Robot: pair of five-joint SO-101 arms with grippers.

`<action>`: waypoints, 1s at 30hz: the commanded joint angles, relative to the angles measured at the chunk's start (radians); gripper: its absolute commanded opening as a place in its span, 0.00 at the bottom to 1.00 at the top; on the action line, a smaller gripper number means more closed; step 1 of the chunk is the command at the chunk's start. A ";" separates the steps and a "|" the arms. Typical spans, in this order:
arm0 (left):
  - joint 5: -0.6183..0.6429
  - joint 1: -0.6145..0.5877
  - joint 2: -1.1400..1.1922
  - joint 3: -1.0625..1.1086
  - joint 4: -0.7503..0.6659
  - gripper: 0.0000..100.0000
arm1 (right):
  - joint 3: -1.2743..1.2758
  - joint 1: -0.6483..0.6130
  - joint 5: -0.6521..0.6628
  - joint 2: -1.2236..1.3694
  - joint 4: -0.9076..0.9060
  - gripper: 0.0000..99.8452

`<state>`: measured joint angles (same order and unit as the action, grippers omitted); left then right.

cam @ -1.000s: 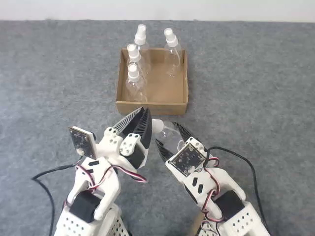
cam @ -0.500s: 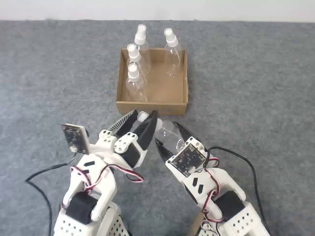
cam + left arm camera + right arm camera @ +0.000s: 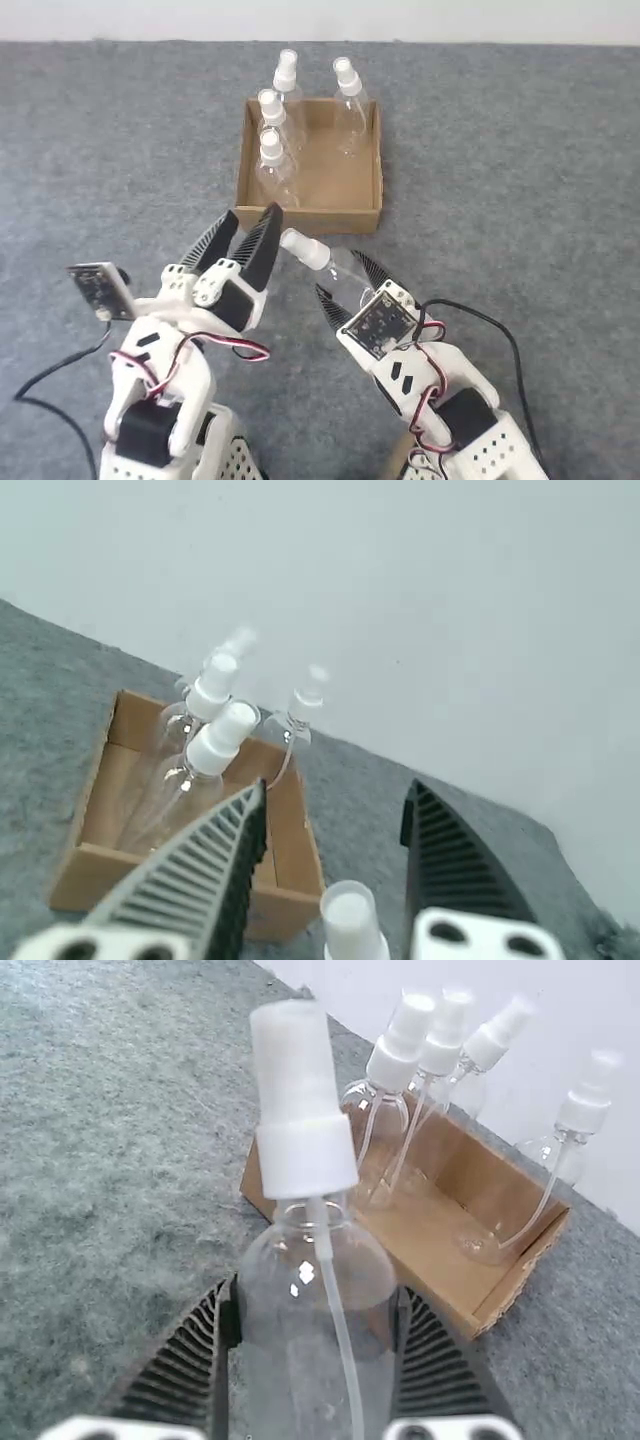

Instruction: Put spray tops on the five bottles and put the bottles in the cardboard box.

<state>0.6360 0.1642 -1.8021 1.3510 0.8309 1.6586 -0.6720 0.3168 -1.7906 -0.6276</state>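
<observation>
Right gripper clamps a bottle, spray top on, just short of the box; left gripper hangs half open, empty, beside that top; four capped bottles stand in the box.

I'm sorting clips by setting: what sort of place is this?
Probably a robotics lab test bench: grey carpet-like mat as work surface, a bare white wall behind, and two small arms, the right claw gripping a spray bottle by a cardboard box.
</observation>
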 commanded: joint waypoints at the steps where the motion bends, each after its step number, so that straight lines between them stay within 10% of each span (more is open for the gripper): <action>1: 0.009 -0.009 -0.021 -0.054 0.008 0.21 | 0.025 0.015 0.009 -0.024 -0.002 0.01; 11: 0.011 -0.173 -0.021 -0.016 0.046 0.01 | 0.025 0.015 -0.012 -0.024 -0.002 0.01; 30: 0.008 -0.229 -0.021 0.209 0.041 0.01 | -0.002 0.101 -0.210 -0.025 0.064 0.01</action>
<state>0.6421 -0.0384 -1.8021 1.5643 0.8769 1.6586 -0.5846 0.1250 -1.7906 -0.5907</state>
